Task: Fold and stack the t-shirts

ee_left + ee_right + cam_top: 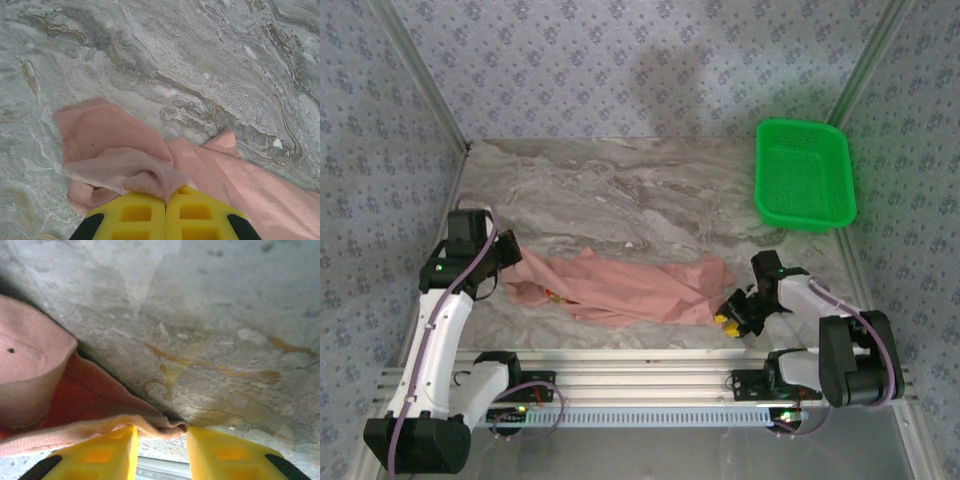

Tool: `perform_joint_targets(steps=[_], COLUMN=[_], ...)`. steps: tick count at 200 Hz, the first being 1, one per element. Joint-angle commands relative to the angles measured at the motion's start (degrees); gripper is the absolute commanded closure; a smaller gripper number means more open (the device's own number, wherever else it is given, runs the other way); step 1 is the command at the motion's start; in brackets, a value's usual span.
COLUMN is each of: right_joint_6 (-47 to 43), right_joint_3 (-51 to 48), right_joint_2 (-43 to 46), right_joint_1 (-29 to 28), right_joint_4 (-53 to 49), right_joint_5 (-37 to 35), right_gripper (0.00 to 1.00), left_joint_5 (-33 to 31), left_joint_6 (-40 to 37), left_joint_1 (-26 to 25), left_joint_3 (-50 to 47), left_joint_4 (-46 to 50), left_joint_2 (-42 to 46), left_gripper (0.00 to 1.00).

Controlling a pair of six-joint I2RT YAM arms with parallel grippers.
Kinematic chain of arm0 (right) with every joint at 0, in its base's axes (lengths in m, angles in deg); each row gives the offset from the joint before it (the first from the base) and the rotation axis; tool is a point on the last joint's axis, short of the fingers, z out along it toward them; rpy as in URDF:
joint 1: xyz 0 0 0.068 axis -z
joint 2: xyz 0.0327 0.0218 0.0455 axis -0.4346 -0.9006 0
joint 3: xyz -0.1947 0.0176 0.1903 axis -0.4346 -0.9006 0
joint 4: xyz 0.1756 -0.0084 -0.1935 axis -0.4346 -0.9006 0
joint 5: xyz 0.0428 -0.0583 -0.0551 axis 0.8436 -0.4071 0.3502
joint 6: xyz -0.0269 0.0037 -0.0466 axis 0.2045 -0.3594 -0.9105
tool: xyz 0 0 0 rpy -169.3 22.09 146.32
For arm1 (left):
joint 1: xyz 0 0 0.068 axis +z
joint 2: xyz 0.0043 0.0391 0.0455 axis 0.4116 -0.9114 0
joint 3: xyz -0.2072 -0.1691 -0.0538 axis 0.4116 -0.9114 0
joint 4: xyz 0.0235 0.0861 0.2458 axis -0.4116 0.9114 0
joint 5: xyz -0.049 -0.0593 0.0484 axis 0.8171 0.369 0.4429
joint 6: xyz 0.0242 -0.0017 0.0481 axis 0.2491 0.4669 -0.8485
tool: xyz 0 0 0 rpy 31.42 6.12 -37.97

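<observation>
A salmon-pink t-shirt (630,285) lies bunched in a long strip across the near part of the marble table (620,190). My left gripper (510,262) is at the shirt's left end. In the left wrist view its yellow fingers (135,215) are pressed together on a fold of the pink cloth (110,130). My right gripper (728,318) is low at the shirt's right end. In the right wrist view the jaws stand apart, and a corner of the shirt's hem (165,427) droops into the gap, resting against the left finger (107,452).
A green plastic basket (805,175) stands at the back right of the table. The metal rail (640,375) with the arm bases runs along the near edge, just on the near side of the right gripper. Bare marble lies beyond the shirt.
</observation>
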Motion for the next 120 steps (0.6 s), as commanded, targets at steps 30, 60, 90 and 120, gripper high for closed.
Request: perform_joint_targets(steps=[30, 60, 90, 120], right_joint_6=[0.75, 0.81, 0.40, -0.16], right_joint_3=[3.57, 5.80, 8.51, 9.89], right_joint_2=[-6.35, -8.74, -10.16, -12.21], right_joint_1=[-1.37, -1.70, -1.78, -1.90], right_joint_4=[6.94, 7.79, 7.86, 8.31], right_joint_5=[-3.97, -4.77, -5.31, -4.94], right_gripper=[0.73, 0.78, 0.80, 0.85], left_joint_5=[0.64, 0.69, 0.64, 0.73], left_joint_6=[0.42, 0.42, 0.38, 0.26], left_joint_1=[-0.12, -0.13, -0.19, -0.12], left_joint_3=[-0.76, -0.81, -0.85, -0.64], left_joint_4=[-0.81, -0.61, -0.29, -0.32], left_joint_2=[1.45, 1.76, 1.93, 2.01], left_gripper=[1.00, 1.00, 1.00, 1.00])
